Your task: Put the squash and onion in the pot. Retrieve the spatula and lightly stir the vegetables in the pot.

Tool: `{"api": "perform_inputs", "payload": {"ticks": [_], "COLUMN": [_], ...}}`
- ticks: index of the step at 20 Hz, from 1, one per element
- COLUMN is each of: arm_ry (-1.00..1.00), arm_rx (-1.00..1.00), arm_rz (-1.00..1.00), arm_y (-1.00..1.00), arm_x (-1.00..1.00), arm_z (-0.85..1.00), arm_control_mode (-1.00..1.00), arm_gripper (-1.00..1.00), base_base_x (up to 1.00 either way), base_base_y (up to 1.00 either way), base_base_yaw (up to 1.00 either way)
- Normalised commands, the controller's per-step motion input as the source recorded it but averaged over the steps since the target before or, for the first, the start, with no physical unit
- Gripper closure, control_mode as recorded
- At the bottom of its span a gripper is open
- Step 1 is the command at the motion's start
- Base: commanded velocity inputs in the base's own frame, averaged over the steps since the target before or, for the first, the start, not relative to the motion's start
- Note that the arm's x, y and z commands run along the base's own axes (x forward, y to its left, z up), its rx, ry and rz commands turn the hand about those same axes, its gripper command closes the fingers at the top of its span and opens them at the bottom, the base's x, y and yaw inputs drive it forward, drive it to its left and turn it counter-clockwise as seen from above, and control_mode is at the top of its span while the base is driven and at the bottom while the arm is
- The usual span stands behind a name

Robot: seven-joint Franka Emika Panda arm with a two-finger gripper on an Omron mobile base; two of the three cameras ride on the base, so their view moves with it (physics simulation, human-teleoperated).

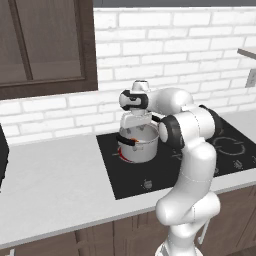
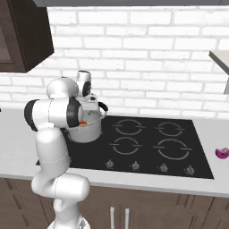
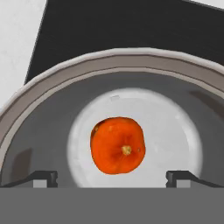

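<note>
While the white arm bends forward over the near edge of the grey surface, its end effector hangs just above the pot, pointing straight down into it, with both dark fingertips spread wide apart and nothing between them. Seen from the hand, a round orange squash lies loose on the shiny bottom of the pot, about in the middle and clear of the wall. The steel pot, with its black side handles, stands on the left part of the black cooktop, over a burner. Just to the right of the cooktop, well apart from the pot, the small magenta-purple onion rests on the surface. Behind everything runs a white brick wall, and a dark wood cabinet hangs at the upper left.
</note>
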Motion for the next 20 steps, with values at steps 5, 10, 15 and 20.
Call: {"api": "perform_inputs", "payload": {"ticks": [5, 10, 15, 20], "arm_ry": [-0.07, -0.01, 0.0, 0.0], "arm_rx": [0.08, 0.17, 0.01, 0.0], "arm_rz": [-0.01, -0.1, -0.2, -0.12], "arm_y": [0.01, -0.31, -0.4, -0.2], "arm_x": [-0.31, -0.46, -0.89, -1.0], "arm_z": [0.39, 0.84, 0.75, 0.75], "arm_control_mode": [-1.0, -1.0, -1.0, -1.0], "arm_gripper": [-1.0, -1.0, -1.0, -1.0], "base_base_x": [0.0, 0.0, 0.0, 0.0], "base_base_y": [0.0, 0.0, 0.0, 0.0], "base_base_yaw": [0.0, 0.0, 0.0, 0.0]}}
